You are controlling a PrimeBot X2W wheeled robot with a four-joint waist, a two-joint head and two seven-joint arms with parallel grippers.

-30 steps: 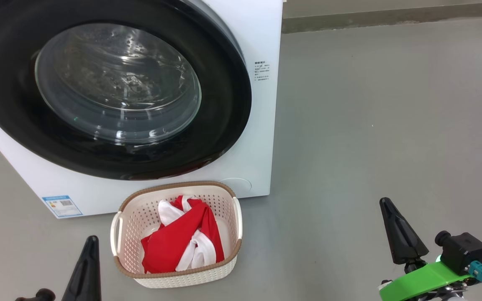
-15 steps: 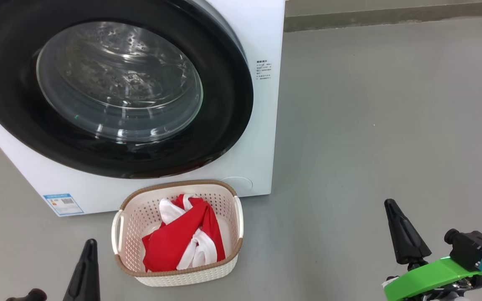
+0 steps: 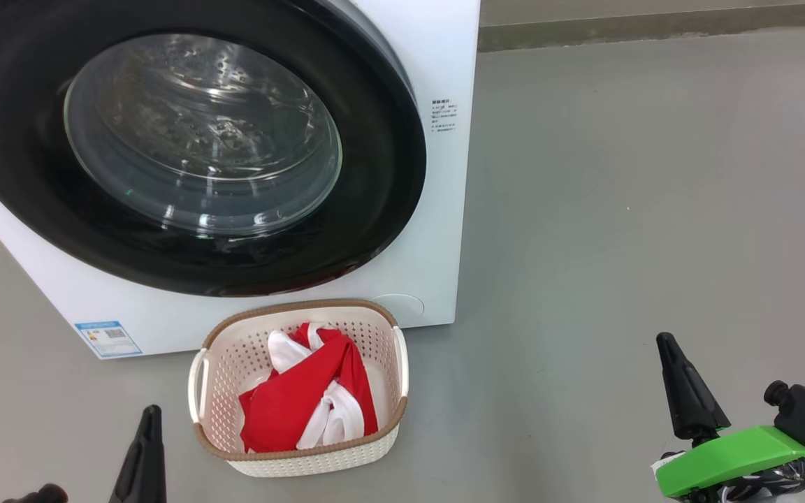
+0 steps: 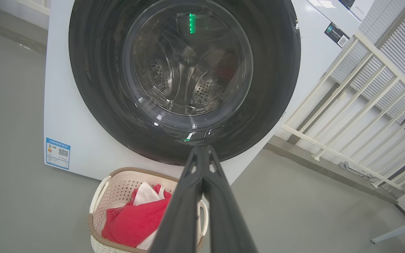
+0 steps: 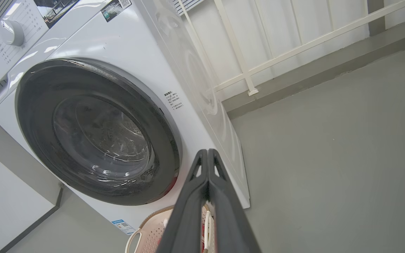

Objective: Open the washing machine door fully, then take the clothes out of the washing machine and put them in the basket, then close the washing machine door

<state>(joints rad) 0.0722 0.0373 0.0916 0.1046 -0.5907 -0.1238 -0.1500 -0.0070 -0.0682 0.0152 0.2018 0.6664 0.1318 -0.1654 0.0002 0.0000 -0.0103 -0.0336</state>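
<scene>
You have the washing machine door [image 3: 186, 140] shut against the front of the washing machine [image 3: 444, 223]; its glossy black ring lies flush on the white panel, and through the bulging glass you can see the perforated steel drum [image 4: 202, 93]; no red cloth is clear to see behind the glass. A small blue label [image 3: 107, 339] sits at the machine's lower left corner, and a round flap [image 3: 402, 306] at its lower right.

The basket [image 3: 305, 462] stands on the grey floor [image 3: 619, 209] just in front of the machine, below the door's lower edge; the clothes [image 3: 291, 412] lie inside it, a bunched red heap with white bands showing, piled toward the near side.

Your left gripper [image 4: 201, 151] has its two dark fingers pressed together with nothing between them; in the head view it rises at the lower left, just beside the basket's left handle but apart from it; its own camera looks along it toward the door's lower rim. Your right gripper [image 5: 207, 153] is likewise pressed together and empty; it stands at the lower right of the head view over bare floor, well apart from the basket, with a green bracket [image 3: 731, 454] behind it. A white railing [image 4: 364, 105] runs beside the machine.
</scene>
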